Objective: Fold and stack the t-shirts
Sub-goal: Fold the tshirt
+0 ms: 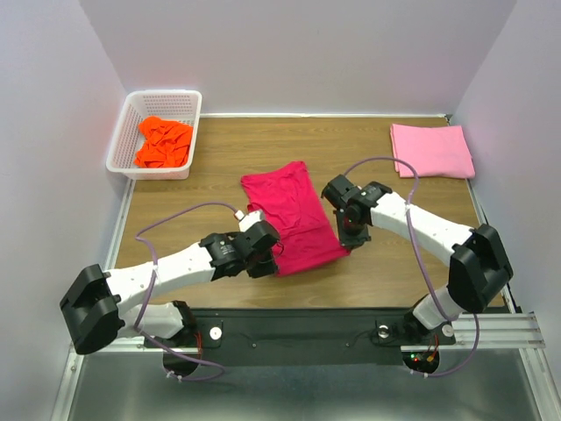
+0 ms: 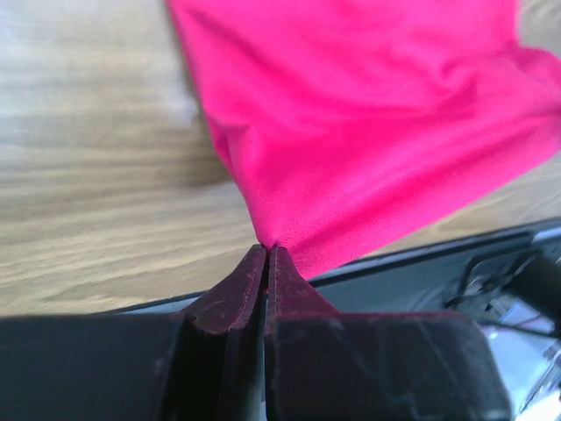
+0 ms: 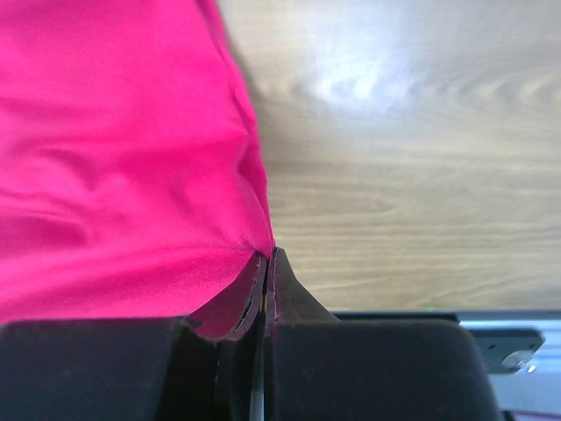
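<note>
The crimson-red t-shirt [image 1: 294, 215] lies as a long folded strip in the middle of the table. My left gripper [image 1: 266, 254] is shut on its near left corner; the left wrist view shows the red cloth [image 2: 368, 114] pinched at the fingertips [image 2: 267, 248]. My right gripper [image 1: 348, 237] is shut on the near right corner; the right wrist view shows the cloth [image 3: 114, 158] caught at the tips [image 3: 268, 254]. The light pink t-shirt [image 1: 431, 150] lies folded at the back right. The bright orange t-shirt [image 1: 164, 142] is crumpled inside the basket.
A white plastic lattice basket [image 1: 131, 114] stands at the back left corner. White walls close in the table on three sides. The black front rail [image 1: 298, 324] runs along the near edge between the arm bases.
</note>
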`<action>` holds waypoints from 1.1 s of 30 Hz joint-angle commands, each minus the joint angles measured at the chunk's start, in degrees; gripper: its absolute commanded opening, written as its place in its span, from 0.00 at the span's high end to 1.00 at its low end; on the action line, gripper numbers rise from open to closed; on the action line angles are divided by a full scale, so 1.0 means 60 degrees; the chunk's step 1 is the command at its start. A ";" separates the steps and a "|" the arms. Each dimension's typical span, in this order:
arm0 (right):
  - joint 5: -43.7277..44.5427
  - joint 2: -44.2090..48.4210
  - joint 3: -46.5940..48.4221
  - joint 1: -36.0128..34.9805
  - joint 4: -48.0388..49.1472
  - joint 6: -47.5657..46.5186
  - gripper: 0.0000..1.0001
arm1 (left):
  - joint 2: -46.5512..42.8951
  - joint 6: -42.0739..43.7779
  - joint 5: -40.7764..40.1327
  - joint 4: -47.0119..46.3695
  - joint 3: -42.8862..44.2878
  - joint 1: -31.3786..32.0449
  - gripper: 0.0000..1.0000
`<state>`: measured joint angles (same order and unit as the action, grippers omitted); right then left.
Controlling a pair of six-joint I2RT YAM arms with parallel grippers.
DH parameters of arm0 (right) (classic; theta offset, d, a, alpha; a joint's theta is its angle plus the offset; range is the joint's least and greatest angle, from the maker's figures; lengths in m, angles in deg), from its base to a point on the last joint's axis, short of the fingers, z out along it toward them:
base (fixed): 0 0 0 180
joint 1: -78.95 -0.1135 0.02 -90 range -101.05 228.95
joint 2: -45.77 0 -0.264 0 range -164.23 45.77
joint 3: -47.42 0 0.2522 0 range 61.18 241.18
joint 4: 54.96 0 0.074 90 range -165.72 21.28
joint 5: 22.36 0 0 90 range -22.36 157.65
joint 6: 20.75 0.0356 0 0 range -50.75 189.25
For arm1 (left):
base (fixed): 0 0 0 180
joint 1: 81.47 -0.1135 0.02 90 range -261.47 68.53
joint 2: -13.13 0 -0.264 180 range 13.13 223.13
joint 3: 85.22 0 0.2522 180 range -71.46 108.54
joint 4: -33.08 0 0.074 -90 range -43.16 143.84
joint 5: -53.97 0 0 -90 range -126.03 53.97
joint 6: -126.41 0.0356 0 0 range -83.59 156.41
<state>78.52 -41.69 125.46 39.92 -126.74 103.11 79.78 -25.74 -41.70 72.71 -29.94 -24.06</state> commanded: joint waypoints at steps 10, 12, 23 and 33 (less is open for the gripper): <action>0.1996 -0.0921 0.3788 0.0322 -0.1565 -0.1337 0.99 | -0.0181 0.0909 -0.1954 0.1460 0.2410 -0.1334 1.00; 0.2055 -0.1212 0.4503 0.0366 -0.1580 -0.1498 0.99 | -0.0196 0.1275 -0.2014 0.1460 0.2732 -0.1525 1.00; 0.2201 -0.2825 0.7319 0.0396 -0.2005 -0.2099 0.99 | 0.0170 0.2550 -0.1955 0.1051 0.3495 -0.2565 1.00; 0.2538 -0.4464 0.9267 0.0396 -0.2020 -0.2378 0.99 | 0.0931 0.3750 -0.1384 0.0158 0.3569 -0.3810 1.00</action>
<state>89.38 -66.19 177.17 41.50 -138.09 90.44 84.33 -8.12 -49.85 75.26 -10.64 -44.98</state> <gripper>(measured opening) 0.022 0.123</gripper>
